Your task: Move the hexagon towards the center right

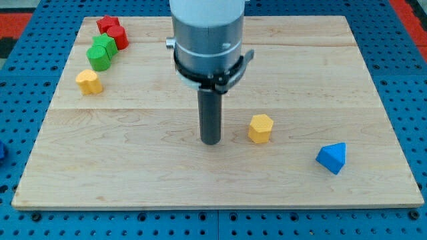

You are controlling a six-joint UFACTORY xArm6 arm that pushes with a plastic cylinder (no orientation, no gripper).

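Risk: with no pincer to clench, my tip (211, 141), just left of the yellow hexagon (261, 128), may strike off-center and veer it toward the blue triangle (332, 158).

Yellow hexagon (261, 128): small six-sided prism, lying flat on the wooden board (320, 80), hexagonal top face up, side faces a darker orange-yellow. Upright, not tilted. Position: just to the view's right of board centre, in the lower half of the board. Free-standing, nothing touching it. My tip (211, 141) is just beside it on the view's left, slightly lower in the view, with a visible gap of bare wood between them, no contact. Nearest block is the blue triangular block (332, 158), well apart toward the view's lower right. Bare wood runs from the hexagon to the board's right edge at mid-height.
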